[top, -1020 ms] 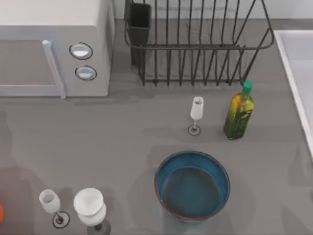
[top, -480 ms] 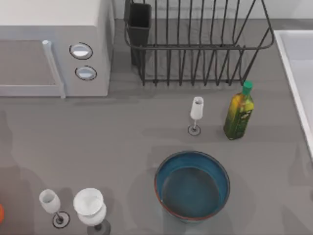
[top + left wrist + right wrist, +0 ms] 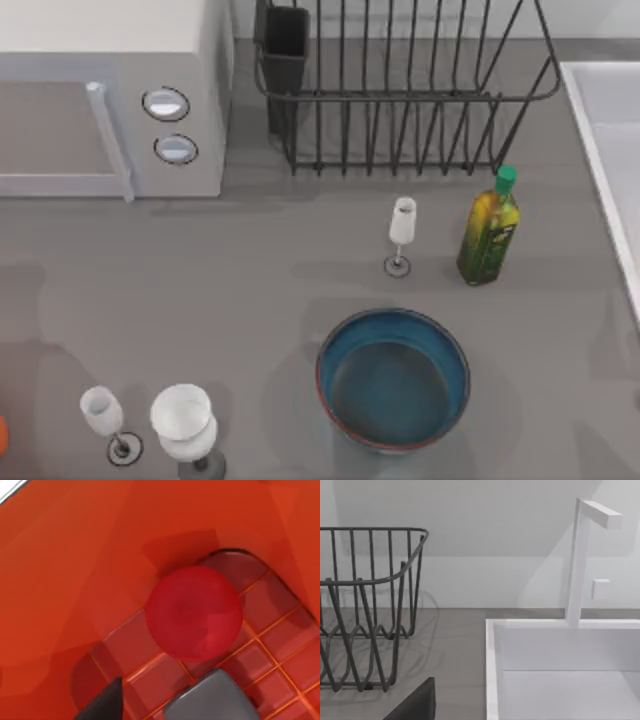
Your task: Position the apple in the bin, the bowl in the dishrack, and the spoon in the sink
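Where the apple [image 3: 194, 612] is: in the left wrist view, lying on the gridded floor of the orange bin [image 3: 75, 555], close to one of its walls.
Left gripper [image 3: 150, 707]: over the bin's inside, just short of the apple and not touching it.
Left gripper state: the two fingertips [image 3: 210, 697] stand spread with a gap between them, nothing pinched.
Right gripper [image 3: 415, 705]: up above the table, between the rack and the basin in the right wrist view; whether it is spread or pressed together I cannot tell.
Bowl [image 3: 393, 378]: upright on the grey table [image 3: 250, 280], near the front edge, right of centre, blue inside facing up, well apart from the rack.
Dishrack [image 3: 400, 90]: at the back of the table, black wire bars, dark utensil cup [image 3: 285, 45] at its left corner, no dish in it.
Sink [image 3: 600, 150]: at the table's right edge, pale rim; a white tap [image 3: 577, 560] stands at its back in the right wrist view.
Microwave [image 3: 110, 100]: back left, white, two round knobs.
Bottle [image 3: 488, 230]: green cap, upright, between bowl and rack, towards the right.
Small glass [image 3: 401, 232]: upright, just left of the bottle.
Two more glasses [image 3: 183, 420]: front left, side by side, upright.
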